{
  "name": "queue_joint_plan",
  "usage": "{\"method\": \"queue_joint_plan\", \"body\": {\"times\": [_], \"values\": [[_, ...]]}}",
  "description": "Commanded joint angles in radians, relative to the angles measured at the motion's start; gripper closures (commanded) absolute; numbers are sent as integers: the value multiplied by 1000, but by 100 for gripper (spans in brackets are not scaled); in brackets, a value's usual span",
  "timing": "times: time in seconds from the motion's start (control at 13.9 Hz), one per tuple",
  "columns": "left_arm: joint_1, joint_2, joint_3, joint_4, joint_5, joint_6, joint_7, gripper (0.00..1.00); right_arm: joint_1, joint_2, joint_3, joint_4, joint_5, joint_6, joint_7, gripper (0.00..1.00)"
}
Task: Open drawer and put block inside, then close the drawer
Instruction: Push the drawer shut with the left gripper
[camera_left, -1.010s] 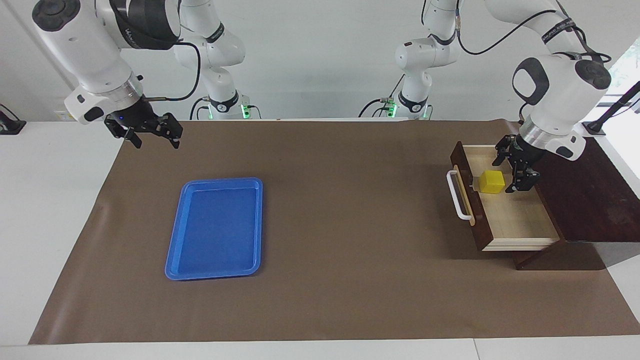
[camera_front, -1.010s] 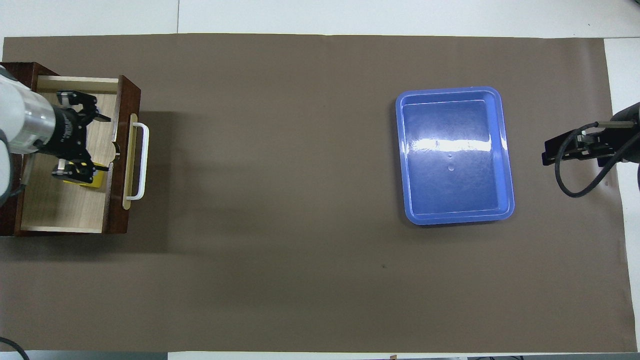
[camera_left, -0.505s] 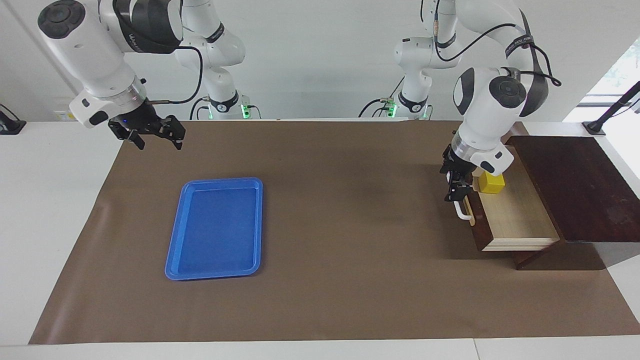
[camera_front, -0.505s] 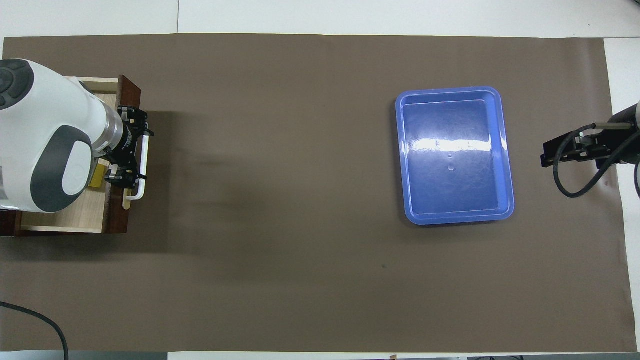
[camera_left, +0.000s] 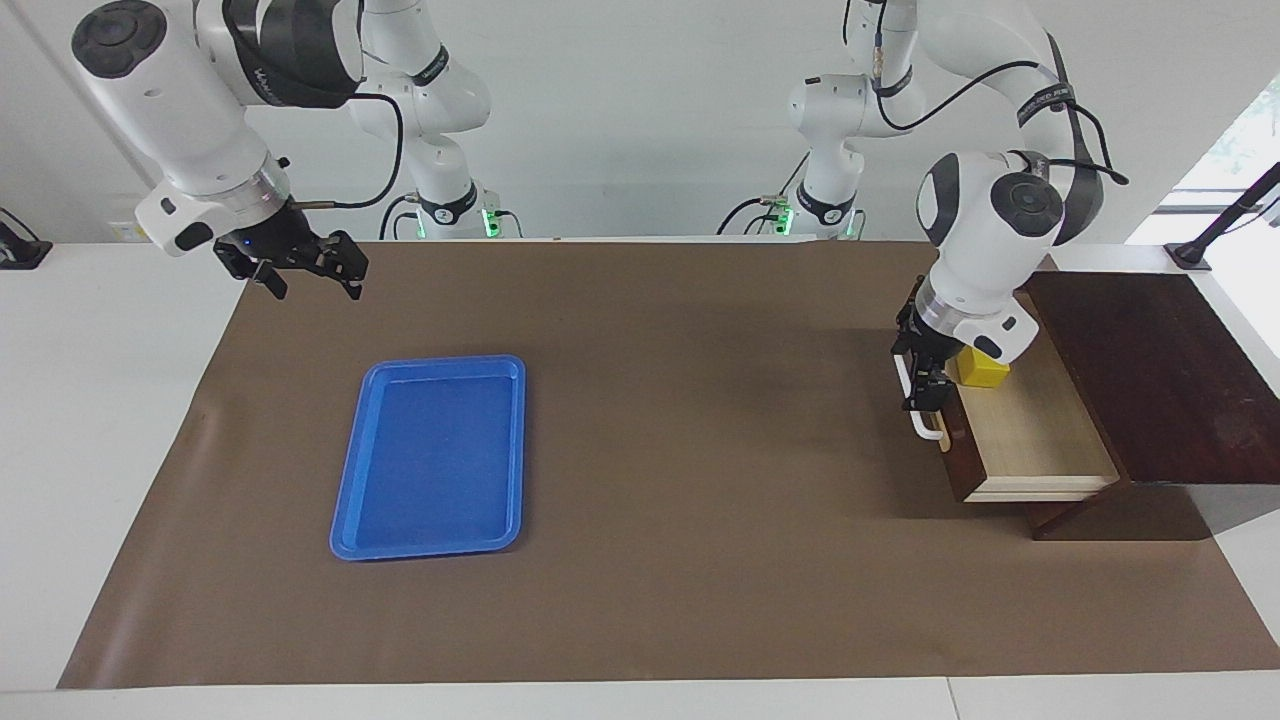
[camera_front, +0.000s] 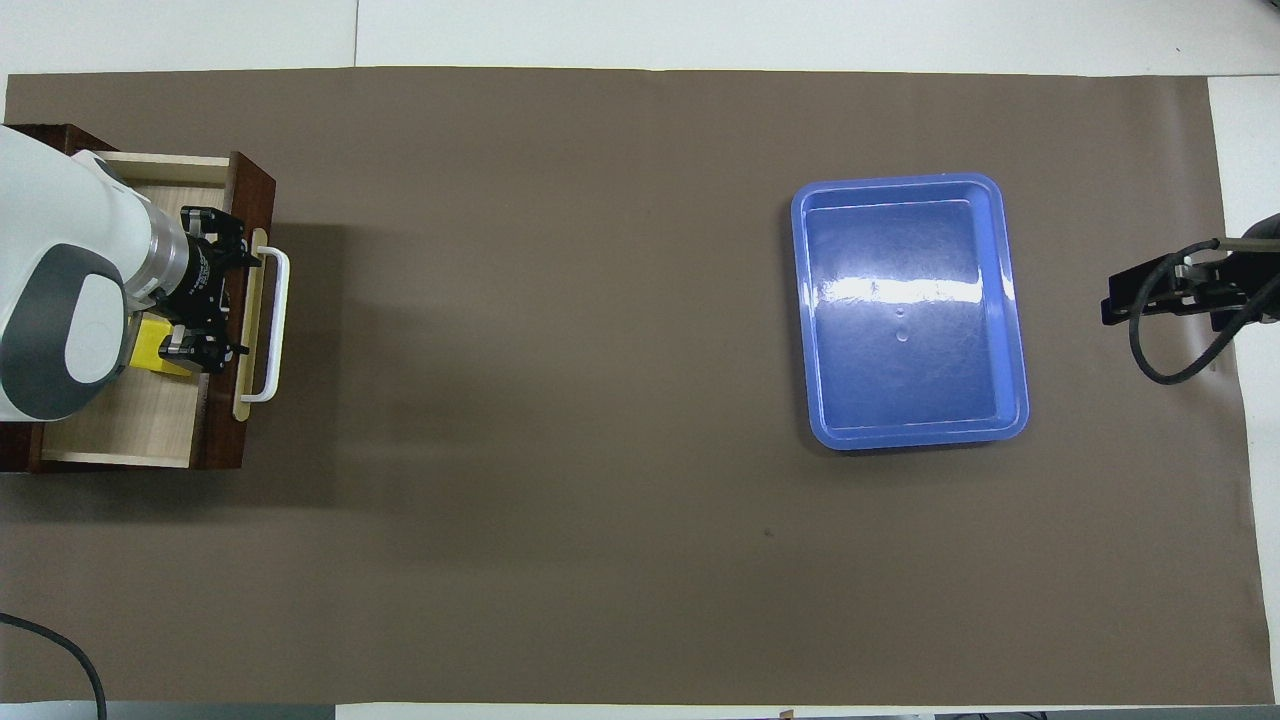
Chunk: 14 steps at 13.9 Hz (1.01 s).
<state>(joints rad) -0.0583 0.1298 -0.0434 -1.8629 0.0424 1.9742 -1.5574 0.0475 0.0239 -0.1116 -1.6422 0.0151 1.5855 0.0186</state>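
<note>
Facing view: left gripper (camera_left: 922, 378) points down, fingers spread, at the dark wooden drawer's (camera_left: 1030, 440) white handle; right gripper (camera_left: 305, 272) waits open.

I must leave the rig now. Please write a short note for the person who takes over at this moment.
Left gripper: open, at the drawer's white handle, holding nothing.
Right gripper: open, waiting in the air over its end of the table.
Yellow block: inside the drawer, which is part open.
Blue tray: on the brown mat, not involved.
Done: drawer opened, block placed inside.
Left: push the drawer fully shut.
</note>
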Motion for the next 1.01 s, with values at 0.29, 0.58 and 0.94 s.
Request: {"method": "queue_joint_plan", "body": {"times": [0.29,0.58,0.94], "values": [[147,-13,2,10,37,20,40,0,-41,-21,49,-24,-7,19,21,0],[224,-19,2,-4,37,28,138,0,-106,-21,118,-19,-9,19,21,0],[252,-25,2,-18,37,52,171,0,-98,-21,116,-24,-7,16,20,0]]}}
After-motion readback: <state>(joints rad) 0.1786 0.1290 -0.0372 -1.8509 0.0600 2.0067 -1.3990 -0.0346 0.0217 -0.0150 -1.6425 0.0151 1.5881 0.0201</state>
